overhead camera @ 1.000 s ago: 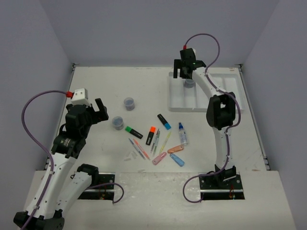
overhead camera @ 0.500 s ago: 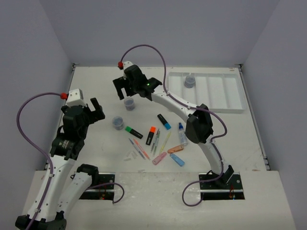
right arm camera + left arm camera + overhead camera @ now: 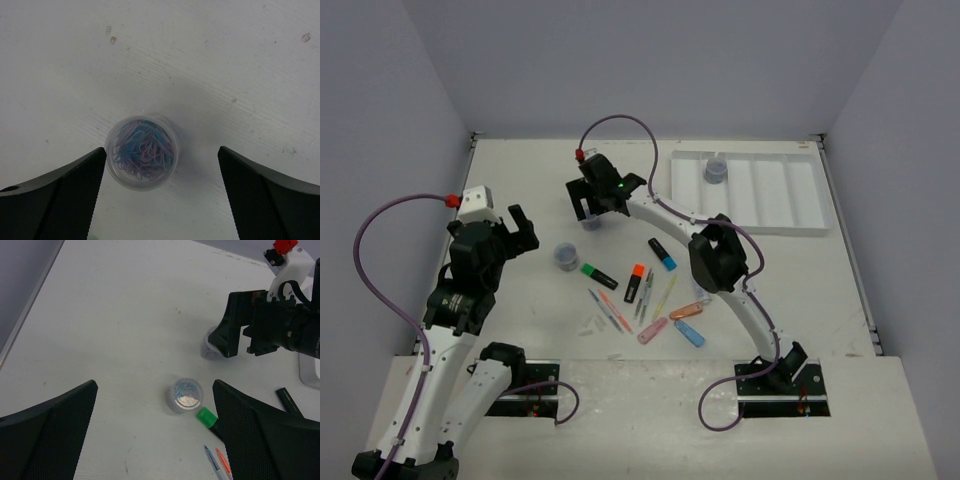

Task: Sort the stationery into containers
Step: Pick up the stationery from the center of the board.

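Barely begun, I'd say: one jar sits in the end slot of the white tray, nothing else. Two more jars, the highlighters, pens, capsules and little bottle lie loose on the table. The right arm stretches far left across the table, its right gripper slanting down with jaws spread wide around the paper-clip jar, not touching it. The left gripper hangs raised and gaping, empty, above the other jar
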Controlling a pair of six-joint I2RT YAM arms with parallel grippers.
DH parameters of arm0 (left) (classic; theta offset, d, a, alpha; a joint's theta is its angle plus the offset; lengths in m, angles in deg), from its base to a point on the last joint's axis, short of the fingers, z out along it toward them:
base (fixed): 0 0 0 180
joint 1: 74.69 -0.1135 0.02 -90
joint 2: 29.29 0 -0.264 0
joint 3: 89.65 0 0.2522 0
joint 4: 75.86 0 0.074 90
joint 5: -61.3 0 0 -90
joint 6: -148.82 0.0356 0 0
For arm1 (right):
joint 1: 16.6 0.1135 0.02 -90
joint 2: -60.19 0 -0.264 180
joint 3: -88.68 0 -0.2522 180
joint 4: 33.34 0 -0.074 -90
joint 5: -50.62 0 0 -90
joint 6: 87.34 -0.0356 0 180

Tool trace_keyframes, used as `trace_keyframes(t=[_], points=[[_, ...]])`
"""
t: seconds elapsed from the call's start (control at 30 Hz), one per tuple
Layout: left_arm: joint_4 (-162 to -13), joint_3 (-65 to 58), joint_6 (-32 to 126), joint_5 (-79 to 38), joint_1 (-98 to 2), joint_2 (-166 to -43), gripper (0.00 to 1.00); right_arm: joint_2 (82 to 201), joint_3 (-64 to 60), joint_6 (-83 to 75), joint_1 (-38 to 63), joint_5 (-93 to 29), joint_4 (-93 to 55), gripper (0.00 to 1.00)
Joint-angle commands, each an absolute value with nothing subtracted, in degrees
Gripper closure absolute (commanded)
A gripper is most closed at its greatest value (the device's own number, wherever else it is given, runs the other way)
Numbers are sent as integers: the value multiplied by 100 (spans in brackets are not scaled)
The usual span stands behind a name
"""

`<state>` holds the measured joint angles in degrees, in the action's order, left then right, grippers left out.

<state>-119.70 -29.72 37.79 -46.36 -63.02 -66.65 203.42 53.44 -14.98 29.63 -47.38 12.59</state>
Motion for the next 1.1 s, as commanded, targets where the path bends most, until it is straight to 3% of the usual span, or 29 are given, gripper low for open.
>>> trace_keyframes(t=[0.0,0.6,0.7,0.8,1.07], points=[[-11822,-2957,3747,-4557,-6340,-6629,0,20405,5689,-1637,3007,-4838,1138,12],[-11801,-2966,3764,-4452,-6335,-6602,0,20609,5788,-1861,3033,-4350,1276,18],[-11801,-2974,3772,-4444,-6335,-6595,0,20632,5796,-1876,3033,-4297,1269,24],[-11800,-2975,3773,-4443,-6335,-6584,0,20635,5806,-1870,3042,-4272,1301,37],[-11792,-2975,3782,-4417,-6330,-6576,0,20613,5836,-1782,3042,-4381,1550,47]])
